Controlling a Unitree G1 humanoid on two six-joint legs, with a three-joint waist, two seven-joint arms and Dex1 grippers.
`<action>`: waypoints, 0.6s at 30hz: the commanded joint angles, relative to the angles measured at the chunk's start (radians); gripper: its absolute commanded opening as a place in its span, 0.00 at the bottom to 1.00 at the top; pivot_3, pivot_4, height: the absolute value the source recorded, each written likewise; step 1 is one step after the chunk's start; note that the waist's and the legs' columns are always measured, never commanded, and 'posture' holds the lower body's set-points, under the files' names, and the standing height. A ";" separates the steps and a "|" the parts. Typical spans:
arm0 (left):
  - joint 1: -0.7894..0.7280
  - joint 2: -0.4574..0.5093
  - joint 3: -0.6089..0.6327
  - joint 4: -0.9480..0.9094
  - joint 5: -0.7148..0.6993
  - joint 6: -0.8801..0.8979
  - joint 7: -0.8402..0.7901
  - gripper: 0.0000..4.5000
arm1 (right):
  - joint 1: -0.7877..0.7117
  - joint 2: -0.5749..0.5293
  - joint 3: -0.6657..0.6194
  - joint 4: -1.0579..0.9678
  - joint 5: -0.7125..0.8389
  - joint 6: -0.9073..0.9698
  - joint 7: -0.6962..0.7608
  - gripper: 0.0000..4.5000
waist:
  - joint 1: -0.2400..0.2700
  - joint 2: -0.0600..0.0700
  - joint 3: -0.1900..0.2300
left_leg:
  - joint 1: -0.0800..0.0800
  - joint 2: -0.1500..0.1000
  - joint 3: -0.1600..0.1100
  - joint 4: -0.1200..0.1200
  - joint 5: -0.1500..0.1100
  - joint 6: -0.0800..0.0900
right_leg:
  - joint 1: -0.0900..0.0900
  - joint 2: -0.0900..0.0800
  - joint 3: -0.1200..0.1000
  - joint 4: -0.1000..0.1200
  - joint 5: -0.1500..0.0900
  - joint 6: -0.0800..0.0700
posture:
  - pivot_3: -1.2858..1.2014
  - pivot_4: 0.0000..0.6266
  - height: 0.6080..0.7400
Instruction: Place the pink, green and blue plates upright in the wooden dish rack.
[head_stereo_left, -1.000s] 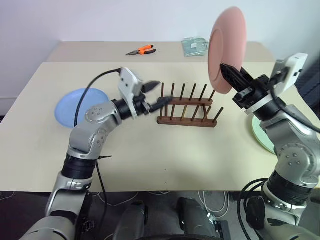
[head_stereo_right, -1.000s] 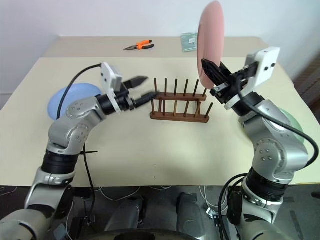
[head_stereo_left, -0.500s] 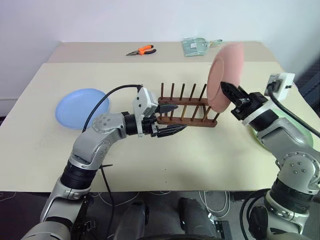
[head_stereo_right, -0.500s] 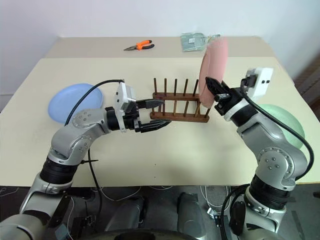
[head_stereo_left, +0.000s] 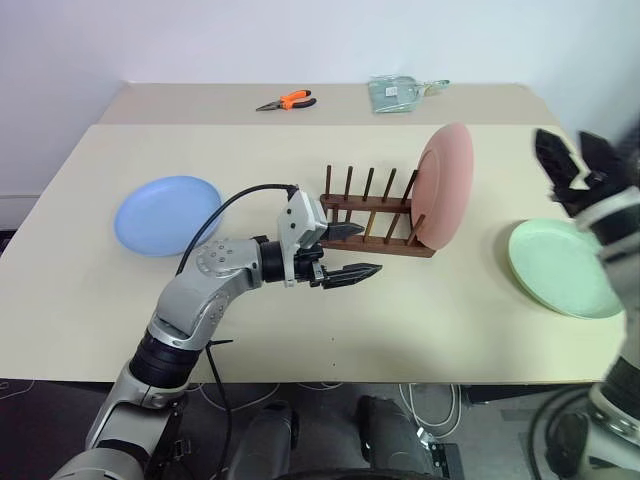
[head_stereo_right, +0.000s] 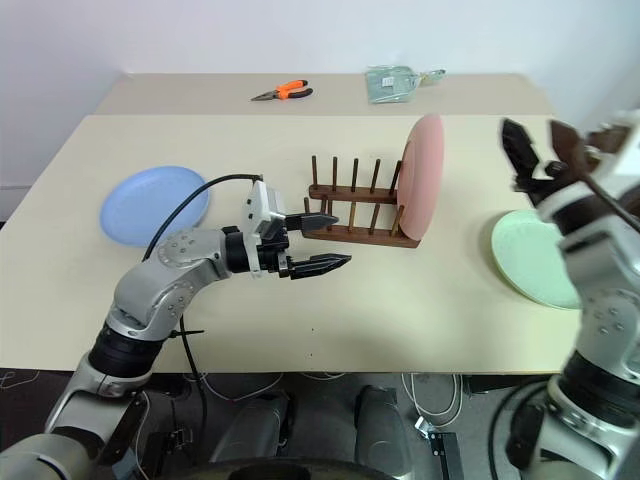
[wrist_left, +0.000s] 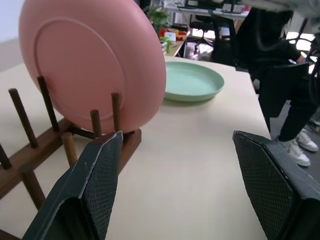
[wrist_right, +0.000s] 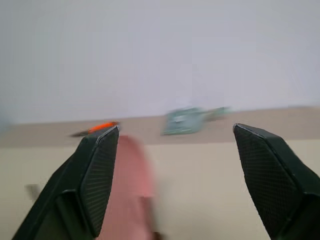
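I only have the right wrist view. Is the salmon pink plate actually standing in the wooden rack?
Observer: Yes. The round salmon pink plastic plate stands upright at the right end of the dark brown wooden peg rack, with neither hand touching it.
Operator: Where's the green one?
Observer: The pale mint green plate lies flat on the table to the right of the rack, near the open right hand.
Operator: And the blue?
Observer: The light blue plate lies flat to the rack's left.
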 joint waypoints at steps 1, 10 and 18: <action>-0.004 -0.006 -0.011 0.018 0.022 -0.038 -0.026 0.81 | 0.211 -0.116 0.081 -0.046 -0.160 -0.048 0.094 0.82 | 0.003 0.001 0.000 | 0.000 0.000 0.000 0.000 0.000 0.000 | 0.000 0.000 0.000 0.000 0.000 0.000 | 0.52 0.24 1.00; -0.017 -0.030 -0.026 0.053 0.054 -0.067 -0.062 0.81 | 0.414 -0.209 0.391 0.098 -0.566 -0.194 0.065 0.82 | -0.008 0.001 -0.001 | 0.001 0.001 0.004 0.002 0.000 0.000 | 0.000 -0.001 0.002 0.000 -0.002 0.003 | 0.52 0.24 1.00; -0.008 -0.032 -0.017 0.037 0.067 -0.059 -0.051 0.81 | 0.337 -0.170 0.408 0.254 -0.655 -0.256 0.038 0.32 | -0.002 0.001 0.000 | 0.000 0.000 0.003 0.002 0.000 0.001 | 0.000 -0.001 0.002 0.000 -0.001 0.001 | 0.52 0.24 1.00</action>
